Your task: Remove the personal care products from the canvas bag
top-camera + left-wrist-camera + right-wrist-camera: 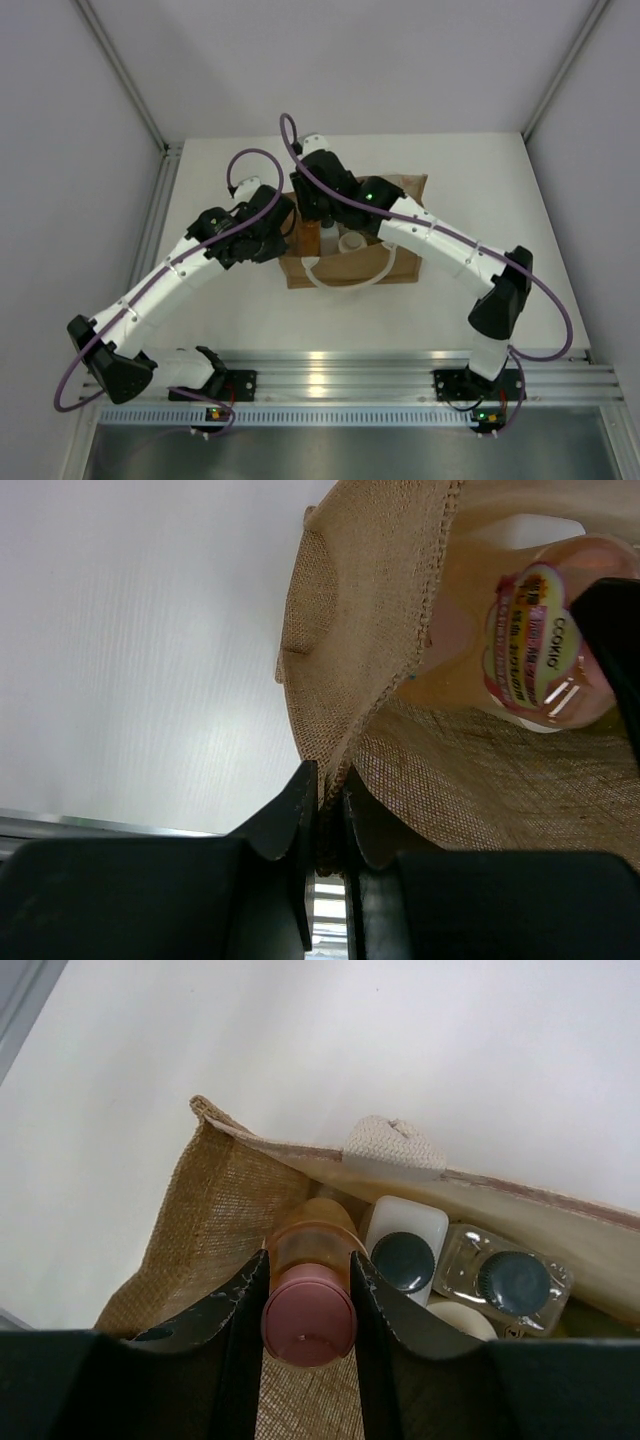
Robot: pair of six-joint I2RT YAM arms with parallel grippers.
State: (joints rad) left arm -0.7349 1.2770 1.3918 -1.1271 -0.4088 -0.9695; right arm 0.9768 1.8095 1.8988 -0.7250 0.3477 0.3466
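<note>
The tan canvas bag (400,268) stands mid-table with white handles. My left gripper (328,810) is shut on the bag's left rim (370,720); it shows in the top view (285,228) too. My right gripper (308,1300) is shut on the orange bottle with a pink cap (308,1315), upright at the bag's left end (215,1220). The orange bottle's label shows in the left wrist view (535,645). Inside the bag lie a white bottle with a dark cap (405,1250), a clear square bottle with a dark cap (512,1280) and a cream cylinder (462,1320). The right gripper (318,205) is over the bag.
A white handle loop (345,278) hangs over the bag's near side. Another handle (393,1145) lies on the far rim. Grey walls surround the table; a metal rail (330,378) runs along the near edge.
</note>
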